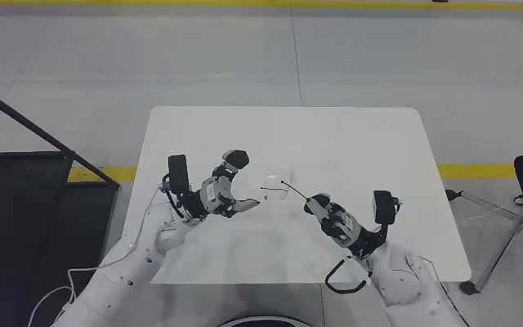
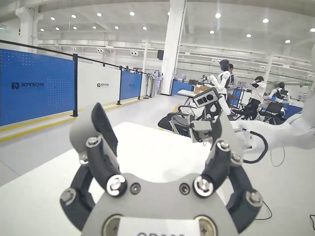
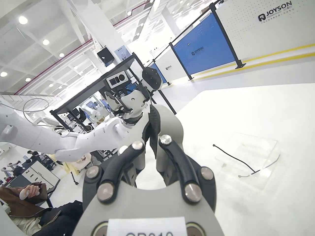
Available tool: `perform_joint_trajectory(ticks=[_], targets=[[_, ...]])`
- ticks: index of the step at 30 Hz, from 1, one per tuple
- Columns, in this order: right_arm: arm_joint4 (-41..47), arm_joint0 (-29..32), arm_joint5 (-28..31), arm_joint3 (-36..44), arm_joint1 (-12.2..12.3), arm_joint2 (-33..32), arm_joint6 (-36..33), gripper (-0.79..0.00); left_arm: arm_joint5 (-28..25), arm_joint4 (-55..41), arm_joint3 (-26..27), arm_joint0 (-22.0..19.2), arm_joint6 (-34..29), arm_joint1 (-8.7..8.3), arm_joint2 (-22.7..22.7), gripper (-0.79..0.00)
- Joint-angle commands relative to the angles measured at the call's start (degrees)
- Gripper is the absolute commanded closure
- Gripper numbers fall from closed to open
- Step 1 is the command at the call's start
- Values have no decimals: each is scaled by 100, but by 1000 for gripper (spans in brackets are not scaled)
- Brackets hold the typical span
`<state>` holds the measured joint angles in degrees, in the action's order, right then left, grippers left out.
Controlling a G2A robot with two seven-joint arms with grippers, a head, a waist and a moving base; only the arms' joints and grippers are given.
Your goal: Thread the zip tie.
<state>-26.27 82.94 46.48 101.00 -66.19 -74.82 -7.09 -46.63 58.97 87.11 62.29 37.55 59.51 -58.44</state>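
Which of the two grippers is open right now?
The left gripper: its fingers stand wide apart, while those of the right gripper are pressed together.

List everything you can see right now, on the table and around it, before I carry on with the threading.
table: one, white, in front of the robot.
clear tray: one, transparent, mid-table, between the two grippers.
zip ties: two, black, one lying loose across the clear tray, one held by the right gripper.
floor stripes: two, yellow, one crossing beneath the table, one farther off.
barrier panels: several, blue and white, along the hall beyond the table.
left gripper: one, grey and black, open and empty, to one side of the tray.
right gripper: one, grey and black, shut on a zip tie, on the tray's other side.
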Motion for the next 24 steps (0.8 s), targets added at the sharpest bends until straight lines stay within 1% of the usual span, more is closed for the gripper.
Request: perform_joint_trajectory(ticks=[1,2,4,6,8,12,16,17,19,21,24], targets=[[-2,3,-19,7,-1,7,-1,0,4,-26,12,17,-21,2,9,-785],[-31,8,-75,43,-6,41,-14,0,-117,-237,85,86,-93,14,67,-785],[-150,7,-118,122,-18,79,71,0,-495,-966,98,156,-352,34,168,-785],[-259,31,-65,149,-31,111,223,0,-849,-1880,43,133,-785,50,305,-785],[-347,53,-3,144,-42,123,380,0,-1082,-2811,-29,66,-1312,59,478,-785],[-478,86,94,119,-59,138,617,0,-1137,-4711,-74,-108,-2552,44,899,-785],[-585,83,98,107,-73,175,705,0,-1087,-6253,-51,-300,-3763,-4,1173,-779],[-604,78,94,102,-76,187,716,0,-1066,-6489,-46,-338,-4018,-16,1203,-763],[-633,66,82,91,-82,216,719,0,-1023,-6575,-72,-400,-4361,-32,1171,-730],[-666,55,61,84,-87,237,716,0,-1024,-6500,-59,-375,-4494,-19,1170,-711],[-679,41,44,77,-93,257,728,0,-1130,-6107,-74,-344,-4496,20,1107,-677]])
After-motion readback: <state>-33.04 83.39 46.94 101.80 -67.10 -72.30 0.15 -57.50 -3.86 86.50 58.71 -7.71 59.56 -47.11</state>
